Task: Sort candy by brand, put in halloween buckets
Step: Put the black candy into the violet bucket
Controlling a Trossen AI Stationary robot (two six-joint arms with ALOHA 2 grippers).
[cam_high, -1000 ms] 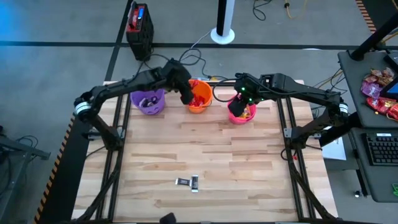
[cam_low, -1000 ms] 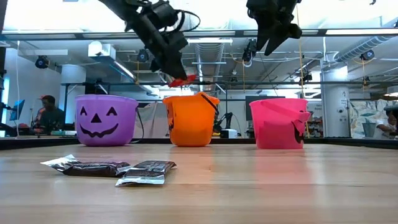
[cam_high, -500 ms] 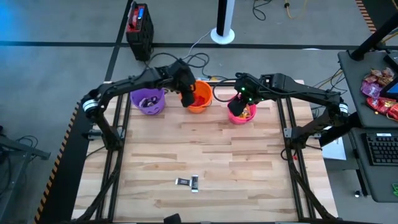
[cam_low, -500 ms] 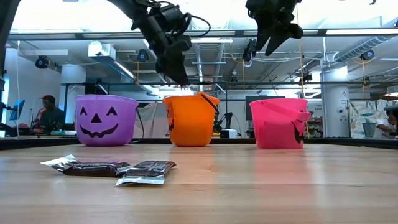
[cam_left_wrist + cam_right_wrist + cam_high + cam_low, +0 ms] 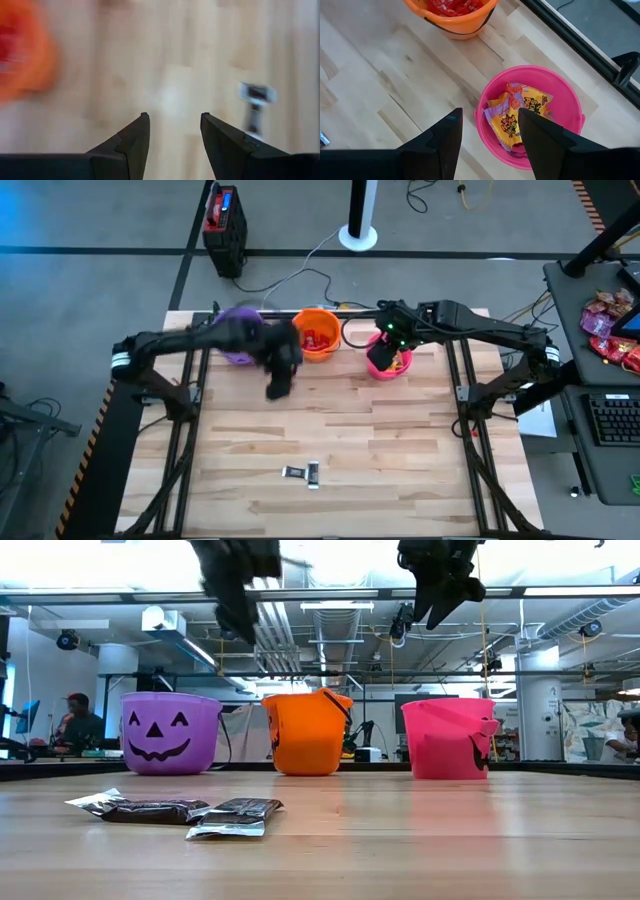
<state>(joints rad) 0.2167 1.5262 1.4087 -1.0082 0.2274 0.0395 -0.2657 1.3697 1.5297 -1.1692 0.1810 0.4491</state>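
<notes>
A pale wooden table (image 5: 330, 430) stands in a workshop with a grey floor; in the low view, ceiling lights, pipes and a seated person (image 5: 78, 722) show in the room behind it. Along the table's far edge stand three halloween buckets in a row. The purple bucket (image 5: 171, 733), with a jack-o'-lantern face, is partly hidden from above by the left arm. The orange bucket (image 5: 318, 335) in the middle holds red wrapped candy (image 5: 451, 6). The pink bucket (image 5: 530, 115) holds yellow crinkly packets (image 5: 520, 117). Near the front of the table, well apart from the buckets, two dark bars (image 5: 303, 473) lie touching each other, their silver wrapper ends showing in the low view.

The left arm reaches across from the left side of the table, its forearm over the purple bucket. The left gripper (image 5: 278, 385) hangs above bare wood just in front of the gap between the purple and orange buckets; in its wrist view the two dark fingers (image 5: 134, 142) stand apart with nothing between them, and the dark bars show farther off. The right arm stretches in from the right side, and the right gripper (image 5: 487, 135) hovers over the near rim of the pink bucket, its fingers part open and empty.
</notes>
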